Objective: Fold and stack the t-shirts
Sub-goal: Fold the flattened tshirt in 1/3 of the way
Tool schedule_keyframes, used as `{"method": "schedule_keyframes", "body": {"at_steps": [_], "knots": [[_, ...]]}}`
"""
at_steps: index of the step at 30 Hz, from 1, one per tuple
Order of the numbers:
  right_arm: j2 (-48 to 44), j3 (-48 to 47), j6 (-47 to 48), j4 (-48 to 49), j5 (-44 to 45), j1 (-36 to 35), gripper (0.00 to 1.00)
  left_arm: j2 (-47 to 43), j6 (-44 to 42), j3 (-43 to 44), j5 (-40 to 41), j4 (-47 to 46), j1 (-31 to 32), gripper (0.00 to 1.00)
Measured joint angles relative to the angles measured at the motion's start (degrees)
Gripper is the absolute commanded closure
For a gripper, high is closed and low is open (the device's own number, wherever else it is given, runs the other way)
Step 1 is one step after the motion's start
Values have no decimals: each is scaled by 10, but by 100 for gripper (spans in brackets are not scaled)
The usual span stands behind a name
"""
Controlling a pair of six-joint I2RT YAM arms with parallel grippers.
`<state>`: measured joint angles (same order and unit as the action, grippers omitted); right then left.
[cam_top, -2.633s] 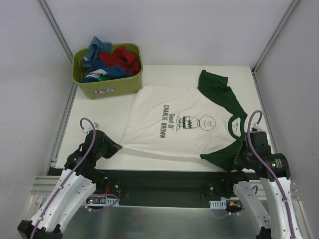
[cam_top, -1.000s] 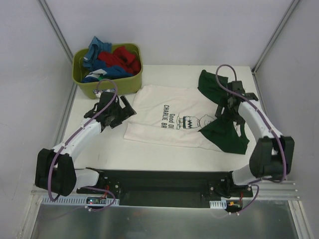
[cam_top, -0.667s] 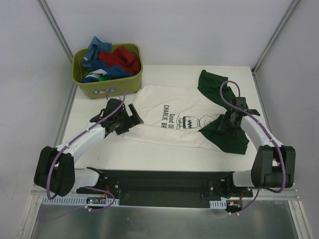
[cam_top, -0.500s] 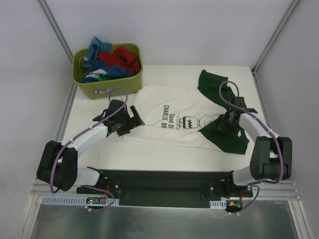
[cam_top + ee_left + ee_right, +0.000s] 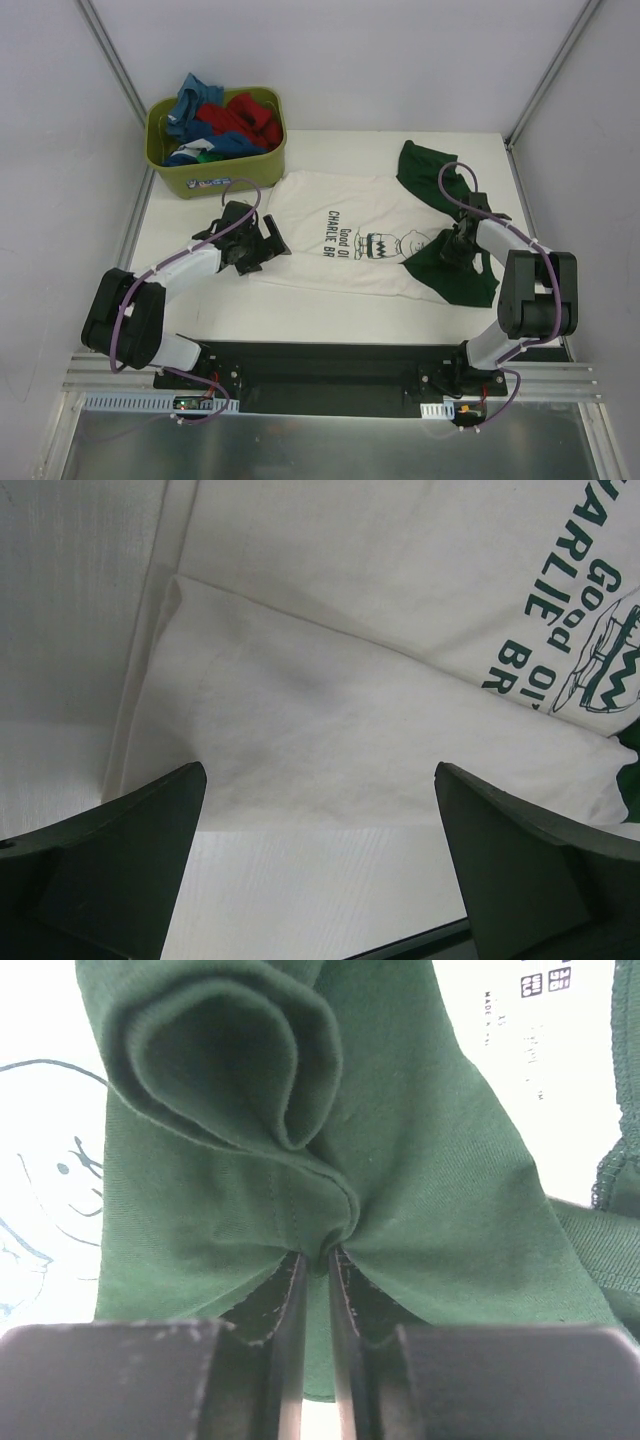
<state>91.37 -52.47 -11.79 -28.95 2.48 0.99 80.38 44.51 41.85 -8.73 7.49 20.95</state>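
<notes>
- Nearest, the tabletop [image 5: 330, 318]: a bare strip between the arm bases and the near edge of the cream t-shirt [image 5: 300, 225]. This is the most open room in view.
- Left arm [image 5: 185, 265]: reaches in from the left. Its jaws stand fully wide and hold nothing. The fingers [image 5: 120, 870] sit either side of the hem edge [image 5: 330, 815], which lies just ahead of them. Contact with the cloth: cannot tell.
- Right arm [image 5: 512, 240]: bent in from the right. Its jaws are narrowed to a slit and pinch a pucker of the near green sleeve [image 5: 420, 1190]. A rolled fold of the same cloth lies just beyond the tips.
- Cream t-shirt, print side up: on the middle of the tabletop, its near side folded over part of the print, long axis left to right, hem at the left and collar at the right. The left arm is nearer the hem; the right arm is nearer the sleeves and collar.
- Key relation, as a judgement: the shirt body lies left of and beyond the right jaws, so a fold-in would carry the pinched sleeve leftward over the print. The right tabletop edge is near, leaving little room outward.
- Far green sleeve [image 5: 425, 170]: spread beyond the collar, untouched, on the right arm's side.
- Olive-green tub [image 5: 215, 180]: far left corner, just beside the hem's far corner. It holds blue, red and green t-shirts [image 5: 230, 118] in a heap, not yet folded.
</notes>
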Motion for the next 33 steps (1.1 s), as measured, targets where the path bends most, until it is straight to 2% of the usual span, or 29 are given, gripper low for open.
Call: {"method": "schedule_keyframes", "body": {"at_steps": [4, 8, 10, 16, 21, 29, 31, 33], "knots": [[0, -10, 3, -8, 2, 0, 87, 3, 0, 0, 0, -1, 0, 1], [-1, -25, 10, -22, 11, 0, 81, 14, 0, 0, 3, -2, 0, 1], [-1, -30, 15, -27, 17, 0, 87, 19, 0, 0, 3, -3, 0, 1], [-1, -36, 25, -30, 27, 0, 99, 26, 0, 0, 3, -9, 0, 1], [-1, -49, 33, -33, 26, -1, 100, 27, 0, 0, 3, -9, 0, 0], [24, -128, 38, -41, -2, -23, 97, 29, 0, 0, 3, -11, 0, 1], [51, -173, 38, -50, 2, -42, 94, 29, 0, 0, 3, -11, 0, 1], [85, -224, 37, -55, 5, -64, 86, 29, 0, 0, 3, -11, 0, 1]]}}
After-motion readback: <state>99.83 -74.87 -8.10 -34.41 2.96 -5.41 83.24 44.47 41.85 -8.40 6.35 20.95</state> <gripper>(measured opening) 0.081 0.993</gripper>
